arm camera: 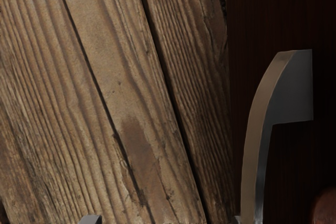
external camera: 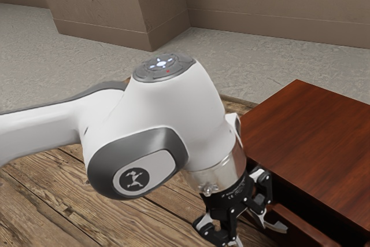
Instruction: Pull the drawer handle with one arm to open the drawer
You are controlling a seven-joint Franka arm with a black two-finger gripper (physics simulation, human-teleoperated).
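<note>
Gripper (external camera: 230, 235) beside drawer handle (arm camera: 283, 93); contact unclear

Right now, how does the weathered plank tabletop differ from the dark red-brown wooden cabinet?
The pale, weathered plank tabletop is grooved, with gaps between boards; the dark red-brown wooden cabinet is smooth and glossy, its top one unbroken panel. The tabletop lies flat and low; the cabinet rises above it as a box. Both show wood grain.

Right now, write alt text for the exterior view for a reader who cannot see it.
A white robot arm reaches from the exterior view's left down to a dark red-brown wooden cabinet, its black end effector beside the grey drawer handle. Weathered wooden planks lie beneath.
</note>
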